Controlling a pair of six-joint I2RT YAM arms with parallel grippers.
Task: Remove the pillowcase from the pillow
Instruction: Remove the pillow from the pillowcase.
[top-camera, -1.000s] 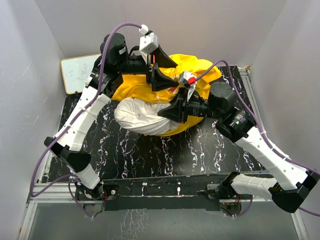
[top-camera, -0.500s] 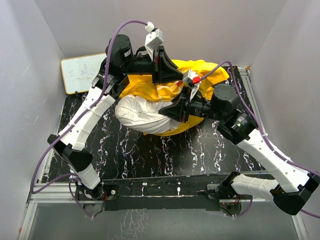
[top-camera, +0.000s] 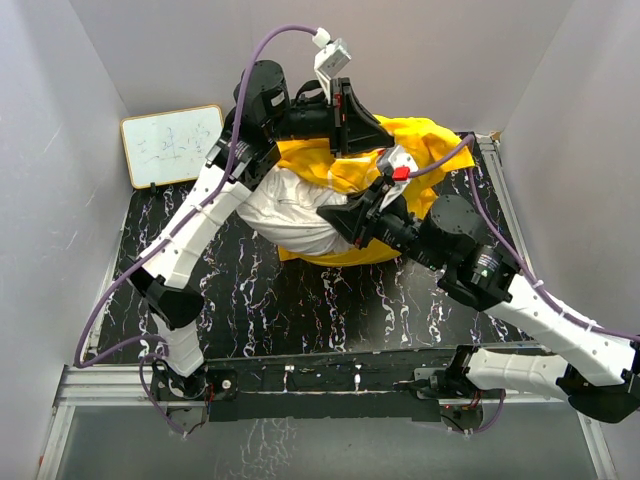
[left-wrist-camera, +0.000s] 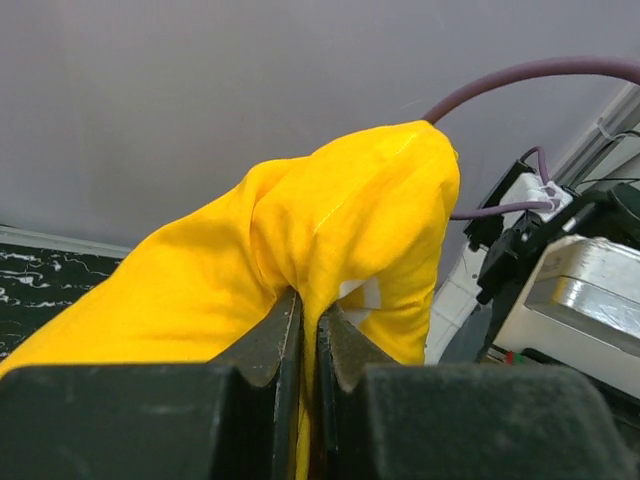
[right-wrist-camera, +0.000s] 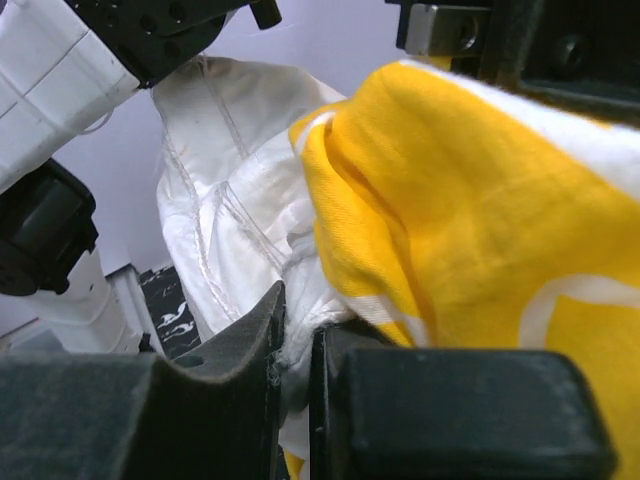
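Observation:
The yellow pillowcase (top-camera: 420, 140) is bunched over the far right part of the white pillow (top-camera: 290, 210), whose left end sticks out bare. My left gripper (top-camera: 375, 135) is shut on a fold of the pillowcase (left-wrist-camera: 340, 230), lifted near the back wall; its fingers (left-wrist-camera: 270, 340) pinch the yellow cloth tight. My right gripper (top-camera: 335, 220) is shut on the pillow (right-wrist-camera: 220, 220), with white fabric squeezed between its fingers (right-wrist-camera: 250, 340) beside the yellow pillowcase (right-wrist-camera: 470, 230).
A small whiteboard (top-camera: 172, 145) leans at the back left. Grey walls close in on three sides. The black marbled tabletop (top-camera: 300, 310) lies between the pillow and the arm bases. A purple cable (top-camera: 270, 45) loops above the left arm.
The left gripper closed on the pillowcase and moved right and toward the back wall, pulling yellow cloth with it. The right gripper stayed almost in place on the pillow; more white pillow shows.

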